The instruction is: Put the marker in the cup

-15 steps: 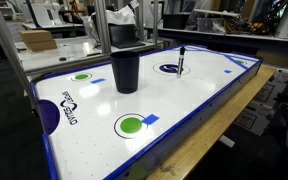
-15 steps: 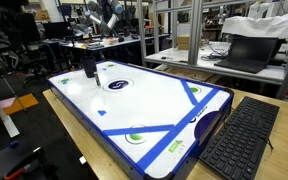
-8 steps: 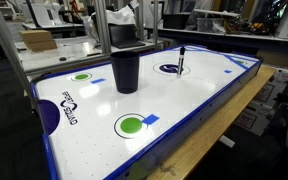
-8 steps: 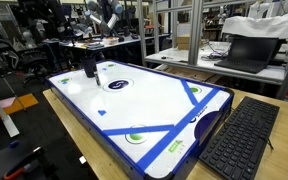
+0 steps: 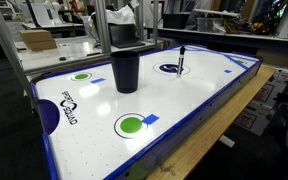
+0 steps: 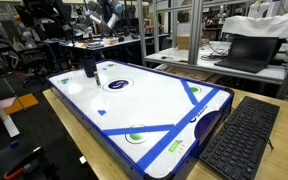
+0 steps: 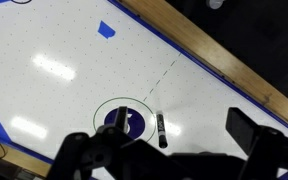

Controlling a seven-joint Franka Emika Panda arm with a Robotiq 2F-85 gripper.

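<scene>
The cup [image 5: 125, 68] is a tall black tumbler standing upright on the white air-hockey table [image 5: 184, 105]. It also shows small at the far end in an exterior view [image 6: 88, 70]. The marker [image 7: 161, 128] is a short black stick standing upright on the table beside a blue circle mark [image 7: 124, 118]. It shows as a thin dark stick past the cup in an exterior view [image 5: 181, 60]. My gripper [image 7: 181, 122] is open and empty, well above the table, with the marker between its fingers in the wrist view.
The table has a blue rim [image 5: 246, 72] and a wooden bench edge [image 7: 214, 60] alongside. A black keyboard [image 6: 239, 135] lies on the bench. A laptop [image 6: 246, 52] and cluttered desks stand behind.
The cup and marker have not moved. A dark part of the arm at the top left of an exterior view has shifted slightly.
</scene>
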